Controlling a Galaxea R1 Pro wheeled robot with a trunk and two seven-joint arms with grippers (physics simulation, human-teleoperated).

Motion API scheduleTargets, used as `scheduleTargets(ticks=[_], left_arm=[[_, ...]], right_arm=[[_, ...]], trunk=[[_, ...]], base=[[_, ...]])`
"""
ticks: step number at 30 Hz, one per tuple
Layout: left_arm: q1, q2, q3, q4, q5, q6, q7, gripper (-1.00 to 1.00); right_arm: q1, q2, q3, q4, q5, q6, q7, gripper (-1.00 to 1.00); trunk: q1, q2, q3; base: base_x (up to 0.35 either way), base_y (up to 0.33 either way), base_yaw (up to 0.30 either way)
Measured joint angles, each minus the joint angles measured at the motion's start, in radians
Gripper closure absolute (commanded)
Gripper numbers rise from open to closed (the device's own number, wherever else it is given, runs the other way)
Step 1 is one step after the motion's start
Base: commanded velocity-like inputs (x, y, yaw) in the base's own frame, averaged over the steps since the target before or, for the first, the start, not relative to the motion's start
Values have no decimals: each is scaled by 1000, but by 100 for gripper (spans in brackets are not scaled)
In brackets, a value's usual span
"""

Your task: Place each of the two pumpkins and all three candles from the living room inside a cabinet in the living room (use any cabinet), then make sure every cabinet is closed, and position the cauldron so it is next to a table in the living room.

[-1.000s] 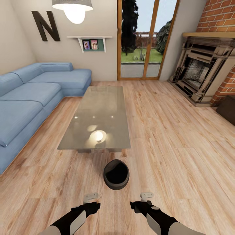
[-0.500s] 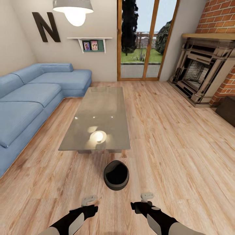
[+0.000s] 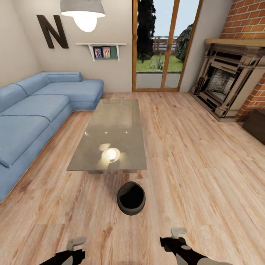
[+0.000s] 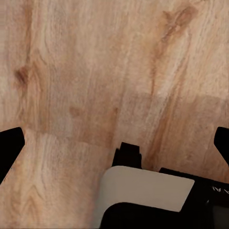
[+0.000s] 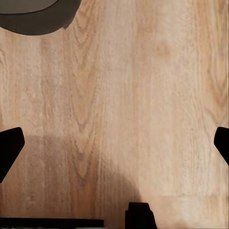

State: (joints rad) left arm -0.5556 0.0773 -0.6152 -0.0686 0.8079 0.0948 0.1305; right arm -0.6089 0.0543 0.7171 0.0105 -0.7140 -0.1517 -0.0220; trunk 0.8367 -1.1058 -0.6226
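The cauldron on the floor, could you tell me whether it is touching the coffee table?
Apart. The head view shows a strip of bare wood floor between the cauldron and the near edge of the coffee table.

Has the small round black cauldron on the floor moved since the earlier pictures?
No. The small round black cauldron sits just off the grey glossy coffee table's near end, as before.

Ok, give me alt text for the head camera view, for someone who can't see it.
A black cauldron sits on the wooden floor just off the near end of a glossy grey coffee table. Both grippers, left and right, hang open and empty below it. A blue sofa stands left, a brick fireplace right.
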Motion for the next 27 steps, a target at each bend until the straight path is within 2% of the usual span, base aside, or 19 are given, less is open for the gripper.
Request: scheduleTargets(ticks=[2, 5, 10, 18, 22, 27], left_arm=[[13, 2, -1, 28, 1, -38, 0, -100], [72, 14, -1, 47, -3, -69, 1, -100], [172, 23, -2, 52, -9, -98, 2, -100], [220, 26, -4, 52, -10, -113, 2, -100], [236, 29, -6, 52, -10, -114, 2, -100], [252, 31, -8, 52, -10, -113, 2, -100]], right_arm=[[8, 0, 0, 18, -3, -27, -1, -100], [49, -2, -2, 30, -4, -45, -4, -100], [151, -4, -32, 35, -3, -50, -141, -100], [224, -8, -44, 38, -2, -48, -176, -100], [238, -37, -61, 37, -2, -45, -177, -100], [240, -46, -80, 38, -2, -39, -177, -100]], trunk=[[-8, 14, 6], [-15, 28, 13], [-15, 28, 13], [-42, 77, 34], [-58, 105, 47], [-77, 140, 63]], base=[[0, 0, 0], [0, 0, 0], [0, 0, 0], [0, 0, 0], [0, 0, 0], [0, 0, 0]])
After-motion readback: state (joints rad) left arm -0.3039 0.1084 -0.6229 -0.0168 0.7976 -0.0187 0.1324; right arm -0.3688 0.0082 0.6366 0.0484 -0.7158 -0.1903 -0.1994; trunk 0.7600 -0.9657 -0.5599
